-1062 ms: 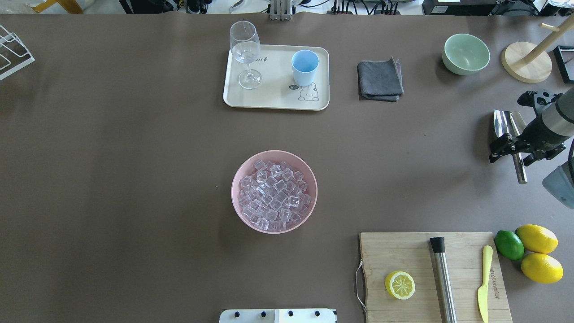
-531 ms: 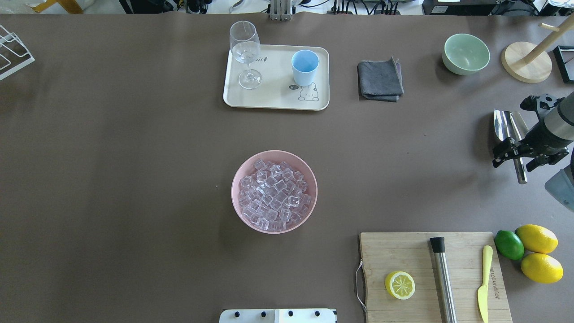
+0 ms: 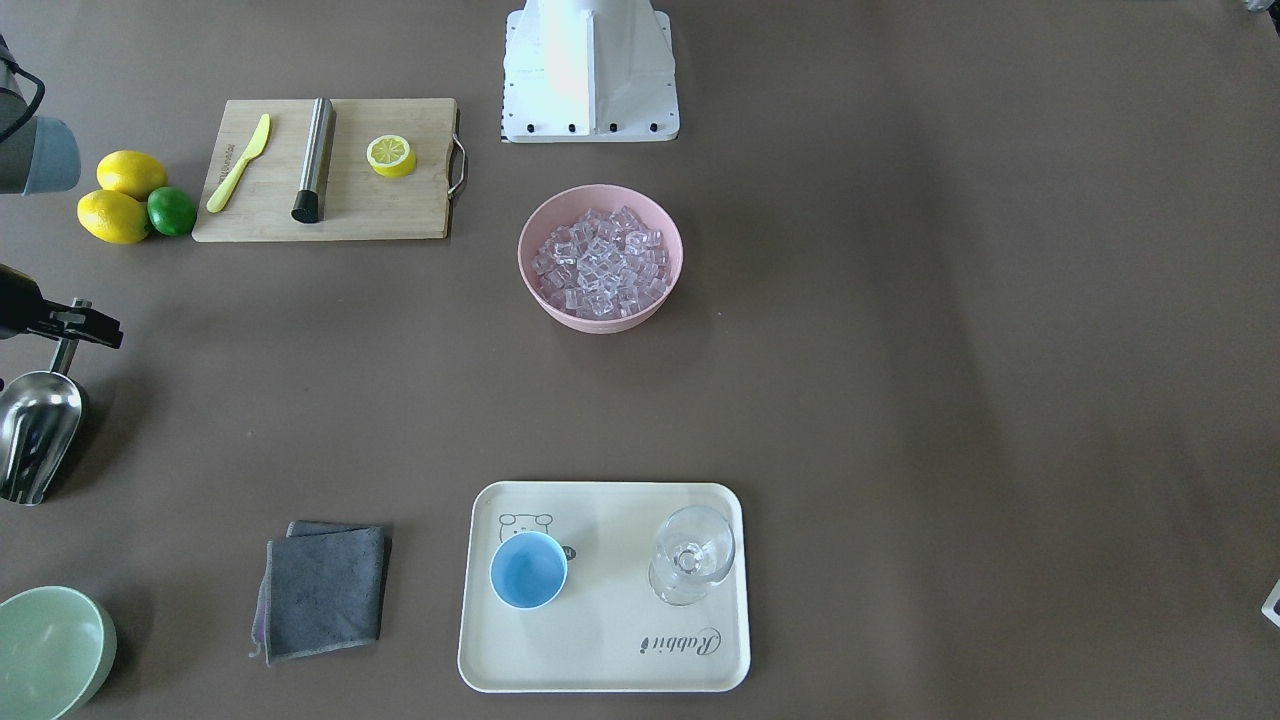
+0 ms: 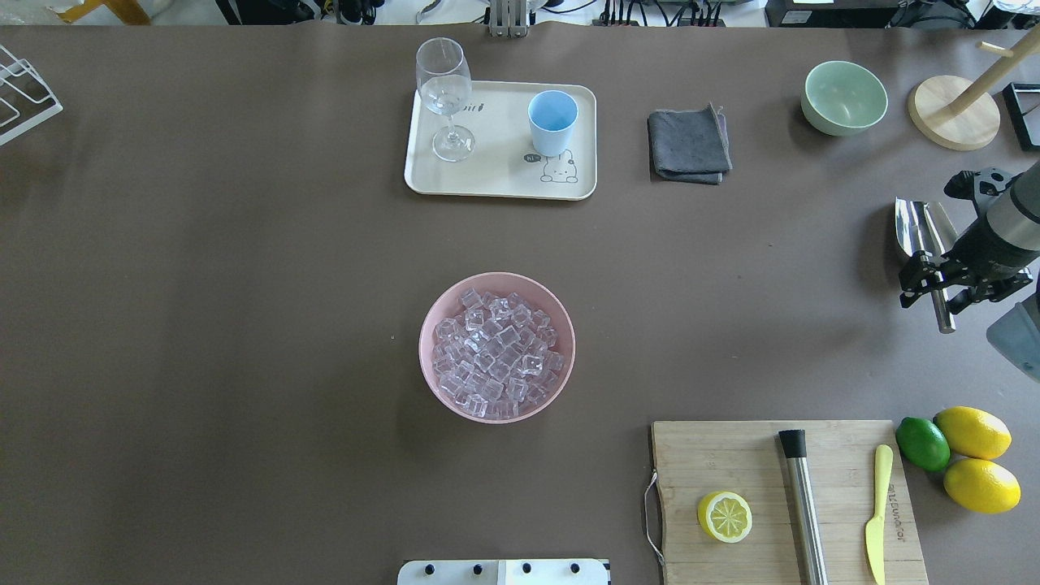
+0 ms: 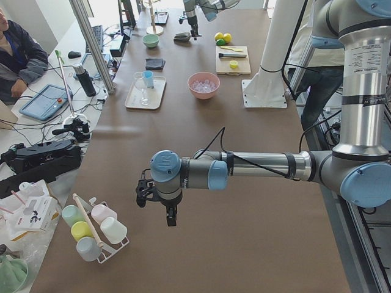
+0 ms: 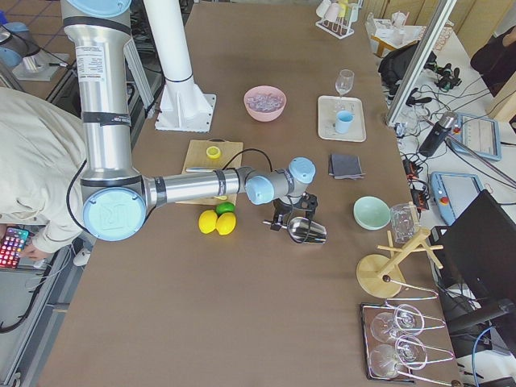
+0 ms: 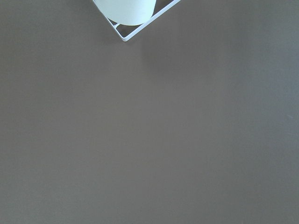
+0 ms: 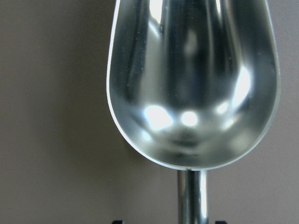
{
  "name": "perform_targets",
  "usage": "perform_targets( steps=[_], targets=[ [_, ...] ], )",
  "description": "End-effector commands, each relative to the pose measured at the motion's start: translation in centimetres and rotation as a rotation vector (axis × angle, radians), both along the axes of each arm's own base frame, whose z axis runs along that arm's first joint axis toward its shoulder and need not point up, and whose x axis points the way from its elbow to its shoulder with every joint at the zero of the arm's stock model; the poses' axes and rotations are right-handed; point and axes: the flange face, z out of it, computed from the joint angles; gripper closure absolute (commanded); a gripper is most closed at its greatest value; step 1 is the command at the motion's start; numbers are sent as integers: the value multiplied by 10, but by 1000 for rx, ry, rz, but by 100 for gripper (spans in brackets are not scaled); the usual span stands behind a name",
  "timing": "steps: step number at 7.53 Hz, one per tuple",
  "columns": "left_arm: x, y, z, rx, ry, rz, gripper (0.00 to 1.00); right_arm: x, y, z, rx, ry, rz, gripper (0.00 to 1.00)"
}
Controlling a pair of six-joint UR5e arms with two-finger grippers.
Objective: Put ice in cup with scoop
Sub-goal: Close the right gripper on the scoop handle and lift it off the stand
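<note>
The steel scoop (image 4: 916,227) lies on the table at the far right, handle toward the robot; it also shows in the front view (image 3: 35,430). My right gripper (image 4: 934,294) is open and straddles the scoop handle. In the right wrist view the trough (image 8: 191,79) fills the frame, and the fingertips (image 8: 219,222) sit apart on either side of the handle. The ice (image 4: 496,351) fills a pink bowl (image 4: 431,325) at mid-table. The light-blue cup (image 4: 552,122) stands on a cream tray (image 4: 496,183). My left gripper (image 5: 156,201) shows only in the left side view; I cannot tell its state.
A wine glass (image 4: 444,93) stands on the tray beside the cup. A grey cloth (image 4: 689,146), a green bowl (image 4: 843,97) and a wooden stand (image 4: 955,114) are at the back right. A cutting board (image 4: 780,504), two lemons and a lime (image 4: 922,443) lie near the scoop.
My right gripper has moved a little along the scoop handle toward the robot. The scoop, bowl and cup have not moved.
</note>
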Motion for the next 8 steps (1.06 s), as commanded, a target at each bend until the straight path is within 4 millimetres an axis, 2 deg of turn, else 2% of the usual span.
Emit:
perform_targets(
  steps=[1,3,6,7,8],
  targets=[
    [0,0,0,0,0,0,2,4,5,10,-4,24,-1,28],
    [2,-1,-2,2,0,3,2,6,7,15,-9,29,-3,28],
    [11,-8,-12,19,3,18,2,7,6,15,2,46,2,67],
    [24,-10,-24,38,3,43,2,7,6,16,3,45,1,95],
    [38,-14,-37,66,4,71,2,7,6,15,6,44,0,100]
  ],
)
